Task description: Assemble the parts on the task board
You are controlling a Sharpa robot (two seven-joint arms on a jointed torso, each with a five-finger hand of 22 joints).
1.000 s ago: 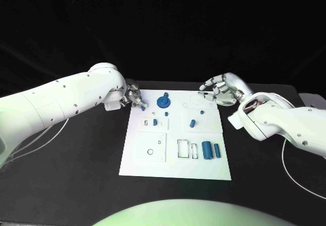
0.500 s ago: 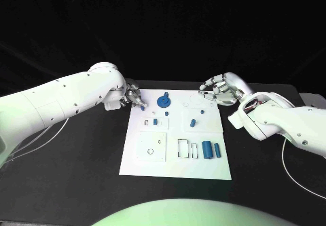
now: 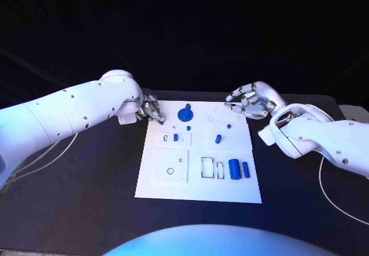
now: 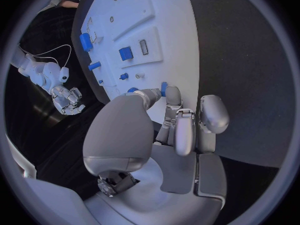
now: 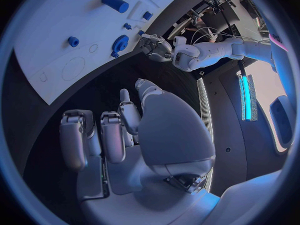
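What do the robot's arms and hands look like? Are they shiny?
Both arms are chunky, smooth white shells with small dark dots. The left arm and right arm each end in a shiny silver metal hand: left hand, right hand. Their fingers have rounded tips. Thin white cables trail over the black table beside each arm.

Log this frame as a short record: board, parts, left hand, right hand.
board: white task board lying flat on the black table
parts: blue parts on the board, among them a round gear-like piece and two cylinders
left hand: left hand at the board's far left corner, pinching a small blue part
right hand: right hand by the far right corner, fingers curled, holding nothing
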